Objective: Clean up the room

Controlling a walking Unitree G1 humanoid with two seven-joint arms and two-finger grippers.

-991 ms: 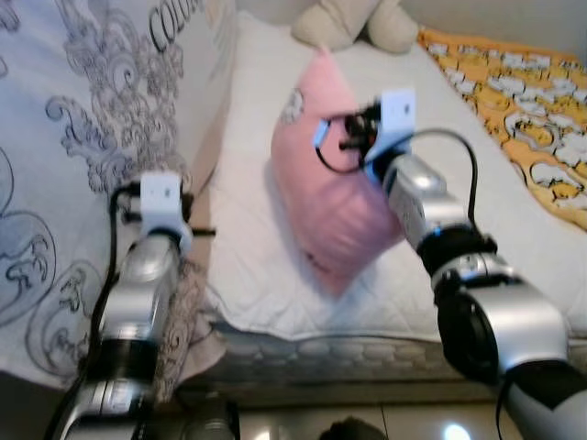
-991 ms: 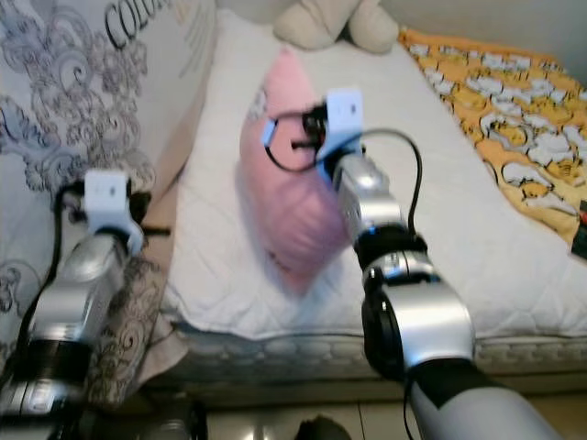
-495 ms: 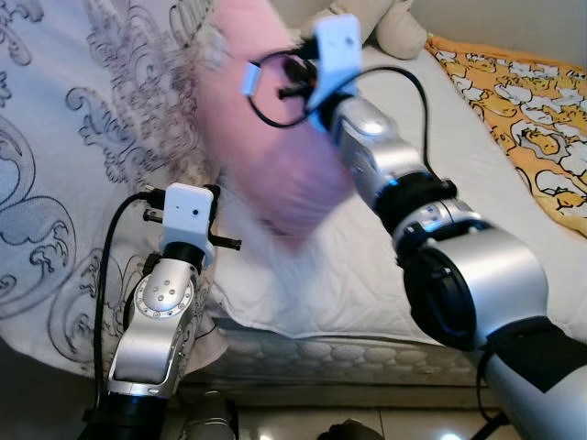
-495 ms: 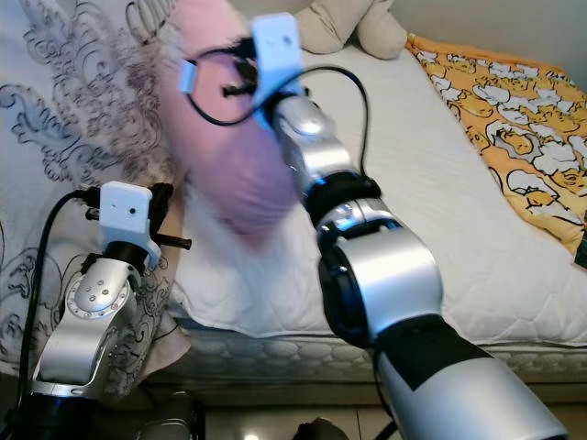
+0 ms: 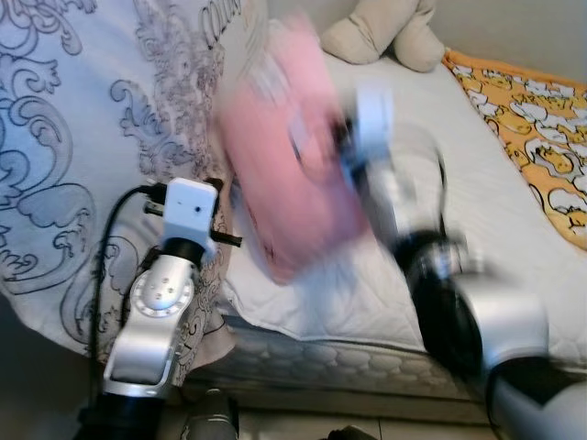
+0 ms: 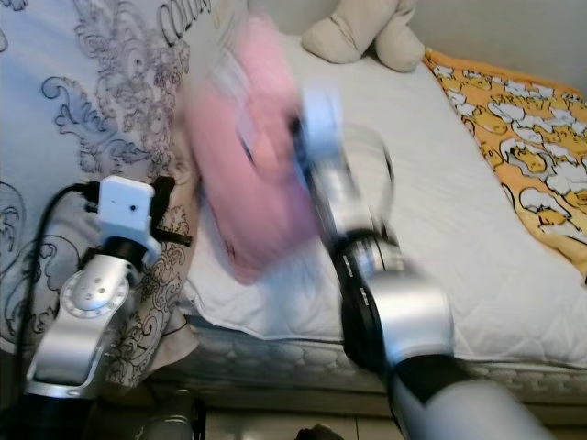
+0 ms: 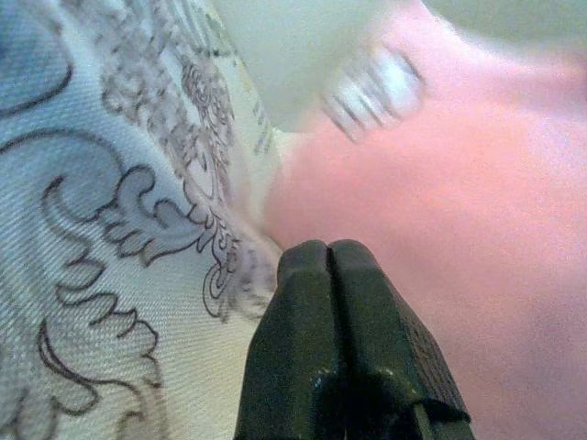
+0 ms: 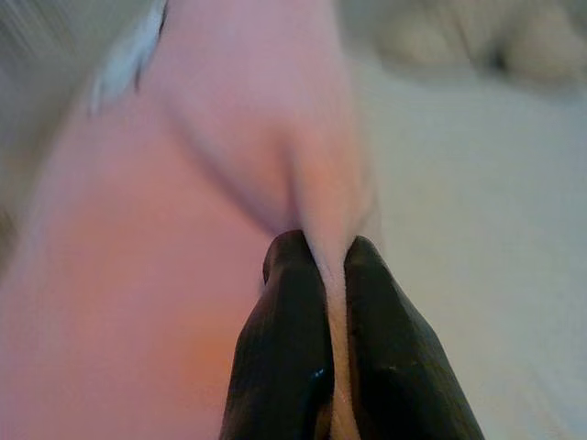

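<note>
— Over the white mattress [image 5: 514,229], at twelve o'clock beside the patterned duvet [image 5: 83,147], our right gripper [image 8: 323,275] pinches a fold of the pink pillow [image 5: 289,183].

— We judge it light, soft, floppy; grip the edge seam. Our left gripper [image 7: 332,261] hangs closed, empty.

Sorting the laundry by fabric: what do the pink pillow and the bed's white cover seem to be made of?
Pink pillow: soft matte cloth, seemingly; it bunches where the right gripper pinches it. White cover: quilted fabric, judging by its stitched diamond pattern.
</note>
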